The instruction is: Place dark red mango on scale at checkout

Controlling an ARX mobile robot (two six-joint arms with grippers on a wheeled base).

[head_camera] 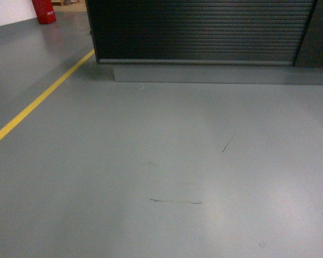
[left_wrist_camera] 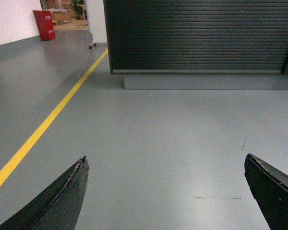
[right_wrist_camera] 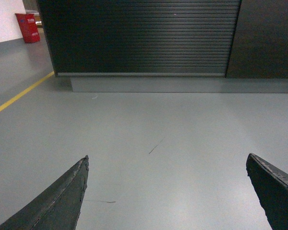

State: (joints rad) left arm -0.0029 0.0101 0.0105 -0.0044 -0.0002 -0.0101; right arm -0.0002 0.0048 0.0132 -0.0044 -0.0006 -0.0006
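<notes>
Ahead of me, the checkout (head_camera: 199, 32) across bare grey floor (head_camera: 161, 177).
Yellow line (head_camera: 37, 102) edges my left; left gripper (left_wrist_camera: 165, 165) and right gripper (right_wrist_camera: 167, 165) both spread wide, holding nothing; I see no mango or scale.

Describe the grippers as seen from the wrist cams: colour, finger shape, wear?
Left gripper: two black fingers tapering to blunt tips, with pale scuffing along the inner edges. Right gripper: the same black tapered fingers, matte, edges lightly worn. No cables or markings show. The head view shows no arms at all.
</notes>
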